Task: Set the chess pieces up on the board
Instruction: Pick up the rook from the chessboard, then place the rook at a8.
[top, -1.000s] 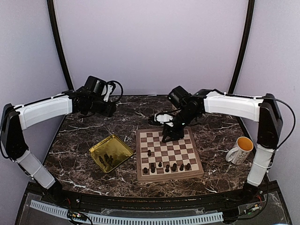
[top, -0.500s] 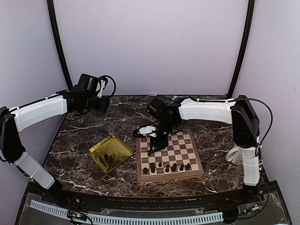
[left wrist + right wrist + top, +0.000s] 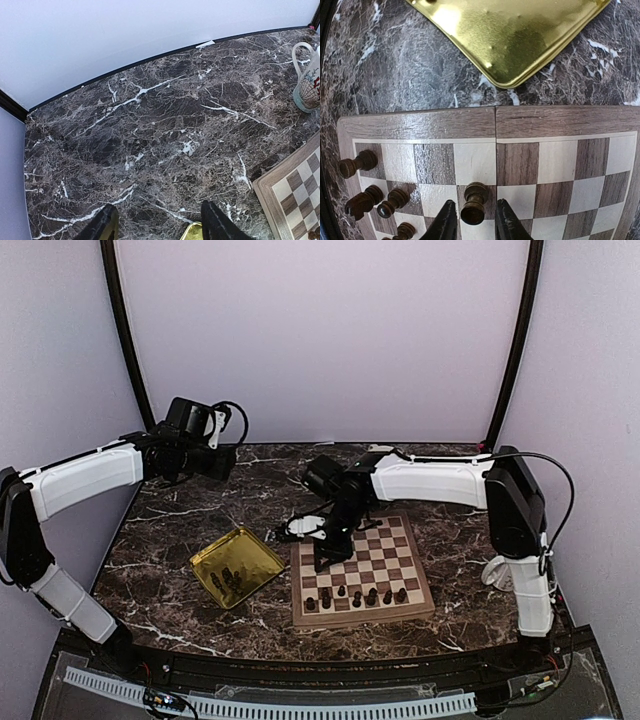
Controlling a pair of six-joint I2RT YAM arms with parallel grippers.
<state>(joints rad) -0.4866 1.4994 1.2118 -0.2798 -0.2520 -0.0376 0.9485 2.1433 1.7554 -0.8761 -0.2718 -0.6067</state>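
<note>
The board (image 3: 364, 618) lies at the table's middle right. Several dark chess pieces (image 3: 356, 597) stand along its near rows; more lie in the gold tray (image 3: 262, 558). My right gripper (image 3: 321, 558) hangs over the board's left side. In the right wrist view it (image 3: 475, 204) is open, its fingers (image 3: 446, 222) either side of one standing pawn (image 3: 474, 200) with a gap on each side. Other pieces (image 3: 362, 200) stand to the pawn's left. My left gripper (image 3: 218, 462) is open and empty, high over the back left; its fingers (image 3: 102, 226) frame bare marble.
A white mug (image 3: 513, 560) stands right of the board and another cup behind the board shows in the left wrist view (image 3: 307, 85). The gold tray's corner (image 3: 510, 35) lies just off the board's rim (image 3: 495, 122). The table is dark marble with walls close behind.
My right arm has swung from the board's far side to its left side and come down around the lone pawn. My left arm drew back a little.
</note>
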